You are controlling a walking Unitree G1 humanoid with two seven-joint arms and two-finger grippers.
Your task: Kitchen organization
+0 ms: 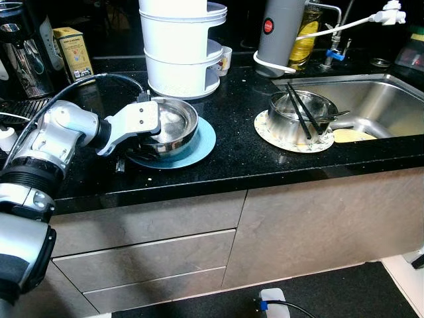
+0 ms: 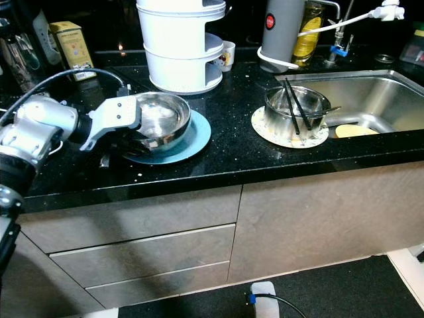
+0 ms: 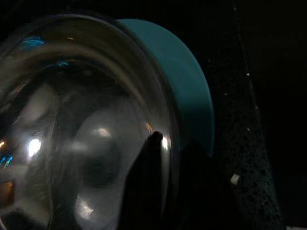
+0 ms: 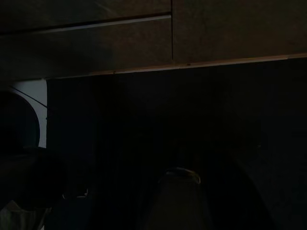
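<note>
A steel bowl (image 1: pixel 173 122) rests on a blue plate (image 1: pixel 202 142) on the black counter. My left gripper (image 1: pixel 147 142) reaches in at the bowl's near left side. In the left wrist view one black finger (image 3: pixel 148 187) lies inside the bowl (image 3: pixel 72 120) and the other sits outside, so the rim is pinched between them, with the blue plate (image 3: pixel 184 72) beyond. To the right, a second steel bowl (image 1: pixel 311 106) holding black chopsticks (image 1: pixel 299 111) stands on a patterned plate (image 1: pixel 278 140). The right arm hangs idle by the dark cabinet front (image 4: pixel 144 38).
A white stacked container (image 1: pixel 180 46) stands behind the blue plate. A grey flask (image 1: pixel 281 30) and an oil bottle (image 1: pixel 306 30) are at the back. The sink (image 1: pixel 377 99) lies at the right. A yellow box (image 1: pixel 74 53) and a coffee machine (image 1: pixel 20 53) stand at the left.
</note>
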